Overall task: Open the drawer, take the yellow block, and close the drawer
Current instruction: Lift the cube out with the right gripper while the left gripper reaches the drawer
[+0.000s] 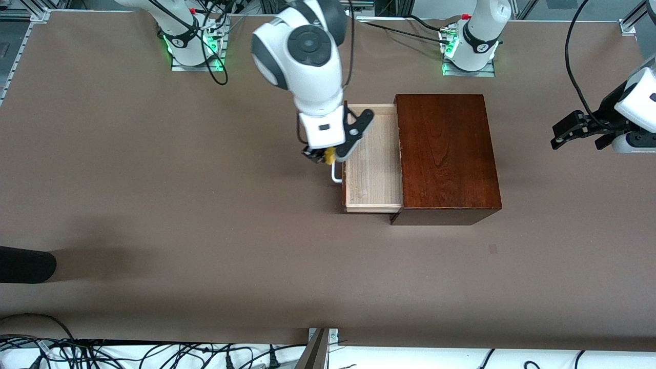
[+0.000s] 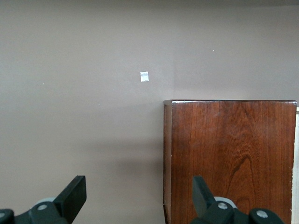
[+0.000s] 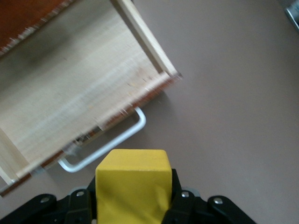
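The drawer [image 1: 373, 164] stands pulled out of the mahogany box [image 1: 446, 154] toward the right arm's end of the table; its light-wood tray [image 3: 70, 93] holds nothing. My right gripper [image 1: 323, 156] is shut on the yellow block [image 1: 329, 154] and holds it in the air over the drawer's front and white loop handle [image 1: 335, 174]. The right wrist view shows the block [image 3: 133, 184] between the fingers, with the handle [image 3: 112, 140] beneath. My left gripper [image 1: 576, 134] waits open, up over the left arm's end of the table, its fingers [image 2: 74, 196] wide apart; the box [image 2: 231, 158] shows in its view.
The brown table [image 1: 205, 230] stretches around the box. A small pale patch [image 1: 492, 249] lies on it nearer the front camera than the box; it also shows in the left wrist view [image 2: 144, 76]. A dark object [image 1: 25, 264] juts in at the table's edge at the right arm's end.
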